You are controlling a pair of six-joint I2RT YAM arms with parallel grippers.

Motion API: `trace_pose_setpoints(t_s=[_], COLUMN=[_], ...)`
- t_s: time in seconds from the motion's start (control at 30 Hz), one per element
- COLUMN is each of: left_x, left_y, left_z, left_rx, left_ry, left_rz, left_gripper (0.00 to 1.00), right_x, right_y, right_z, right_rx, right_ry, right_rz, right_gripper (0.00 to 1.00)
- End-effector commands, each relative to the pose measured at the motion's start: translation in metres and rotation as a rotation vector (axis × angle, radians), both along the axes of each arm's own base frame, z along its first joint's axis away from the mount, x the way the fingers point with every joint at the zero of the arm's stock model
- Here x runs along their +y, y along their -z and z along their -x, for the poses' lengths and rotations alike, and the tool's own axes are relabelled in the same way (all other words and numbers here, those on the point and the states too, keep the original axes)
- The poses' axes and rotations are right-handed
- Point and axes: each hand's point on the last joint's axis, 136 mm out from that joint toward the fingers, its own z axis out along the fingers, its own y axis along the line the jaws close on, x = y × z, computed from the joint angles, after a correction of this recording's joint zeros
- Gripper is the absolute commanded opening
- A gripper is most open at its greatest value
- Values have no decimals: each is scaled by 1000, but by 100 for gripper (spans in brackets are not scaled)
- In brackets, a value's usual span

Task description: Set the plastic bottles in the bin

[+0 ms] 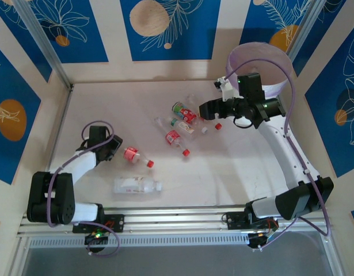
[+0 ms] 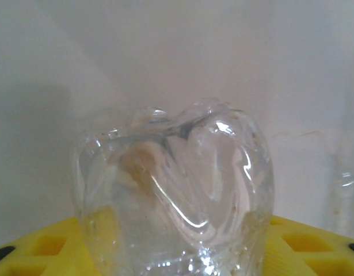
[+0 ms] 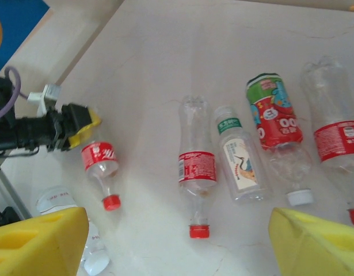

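Grasp step: left gripper (image 1: pixel 120 150) jaws are closing on the red-labelled bottle (image 1: pixel 133 154), right gripper (image 1: pixel 204 109) jaws stand open; next requirement: lift to the bin (image 1: pixel 246 50).

- The bin (image 1: pixel 235 57): a white round bucket with a lilac bag folded over its rim, upright at about 1 o'clock on the table.
- Red-labelled bottle (image 1: pixel 132 154) (image 3: pixel 99 162): on its side at 8 o'clock, red cap towards 4 o'clock, its clear base (image 2: pixel 177 195) between the fingers of the left gripper (image 1: pixel 122 152).
- Large white-labelled bottle (image 1: pixel 136 185): lying at 7 o'clock.
- Near the centre, lying side by side, apart: red-capped bottle (image 1: pixel 175 139) (image 3: pixel 197 167), bird-label bottle (image 3: pixel 240 161), green-and-red bottle (image 1: pixel 183 111) (image 3: pixel 273 112).
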Motion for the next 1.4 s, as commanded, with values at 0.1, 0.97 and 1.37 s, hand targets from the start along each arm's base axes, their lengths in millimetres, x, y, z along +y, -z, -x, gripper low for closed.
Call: trace_pose_setpoints(t_s=[0.1, 0.97, 1.37], left_x=[-27, -169, -188], left_y=[-47, -138, -148], left_z=[-46, -76, -78], left_rx=[-158, -424, -464], left_ry=[59, 482, 511], left_rz=[80, 230, 267], left_gripper=[51, 34, 34], right_x=[35, 162, 178], right_y=[6, 97, 123], right_z=[15, -2, -7], right_rx=[81, 376, 442], right_ry=[-98, -278, -286], right_rz=[-31, -49, -61], right_gripper=[81, 82, 78])
